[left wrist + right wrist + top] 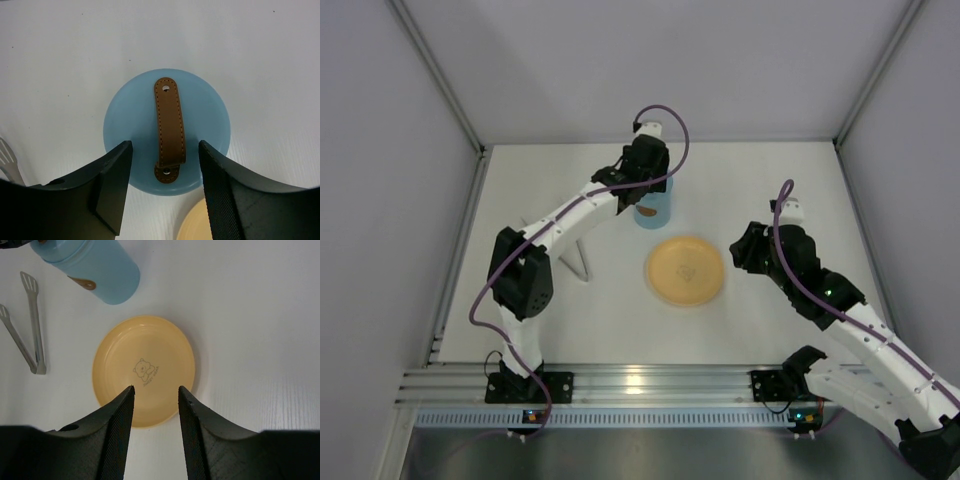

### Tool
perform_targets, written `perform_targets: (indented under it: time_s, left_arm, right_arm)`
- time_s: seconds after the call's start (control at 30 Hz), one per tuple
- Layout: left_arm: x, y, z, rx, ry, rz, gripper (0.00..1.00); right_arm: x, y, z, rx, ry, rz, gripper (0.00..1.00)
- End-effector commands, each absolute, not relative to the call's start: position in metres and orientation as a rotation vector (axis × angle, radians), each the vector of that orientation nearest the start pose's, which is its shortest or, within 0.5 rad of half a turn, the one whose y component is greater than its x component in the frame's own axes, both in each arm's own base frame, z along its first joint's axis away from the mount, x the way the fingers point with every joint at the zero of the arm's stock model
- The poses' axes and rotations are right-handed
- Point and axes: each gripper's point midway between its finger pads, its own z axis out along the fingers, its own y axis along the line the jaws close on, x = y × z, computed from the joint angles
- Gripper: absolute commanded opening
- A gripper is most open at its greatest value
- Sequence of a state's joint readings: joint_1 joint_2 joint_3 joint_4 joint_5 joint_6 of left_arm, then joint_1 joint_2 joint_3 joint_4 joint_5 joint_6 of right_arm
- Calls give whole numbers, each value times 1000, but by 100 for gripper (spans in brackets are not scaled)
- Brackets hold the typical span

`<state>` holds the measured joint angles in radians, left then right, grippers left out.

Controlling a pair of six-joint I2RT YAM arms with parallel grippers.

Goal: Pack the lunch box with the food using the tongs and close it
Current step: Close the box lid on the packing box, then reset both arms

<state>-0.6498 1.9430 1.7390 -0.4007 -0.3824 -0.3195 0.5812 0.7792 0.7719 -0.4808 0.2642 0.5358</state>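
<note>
A white table (570, 310) fills an enclosure of plain pale grey walls (620, 60).

The yellow-orange plate (107, 355) lies flat just below and ahead of the right end effector (156, 392), whose jaws stand narrowly apart around nothing. A small bear (146, 372) is printed at the plate's centre, and the lettering beneath it is too small to read.

The light blue lunch box (100, 270) stands upright directly under the left end effector (165, 150). That end effector's jaws are apart, one on each side of the brown stitched strap (169, 120) on the lid (125, 115). The lid hides the inside.

The tongs (32, 325) lie flat ahead and to the left of the right end effector. In the top view the left arm mostly covers them, and the left wrist view cuts off all but one tip.
</note>
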Motion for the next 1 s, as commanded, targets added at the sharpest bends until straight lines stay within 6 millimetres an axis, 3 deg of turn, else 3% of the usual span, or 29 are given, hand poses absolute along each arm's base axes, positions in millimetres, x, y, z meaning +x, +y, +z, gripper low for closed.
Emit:
perform_targets:
  time_s: [0.0,0.47,0.77,0.97]
  left_arm:
    - [450,-283,214,166,2143,-171,61]
    - [442,-286,293,144,1984,-316,62]
    - [404,-246,376,55,1818,-356,67]
    - [367,-221,401,35,1780,-404,69]
  right_arm:
    - [251,128,221,140,2035,421,40]
    - [250,123,235,138,2010,403,41]
    - [251,119,247,127,1976,389,43]
    - [250,118,264,116,1937,402,47]
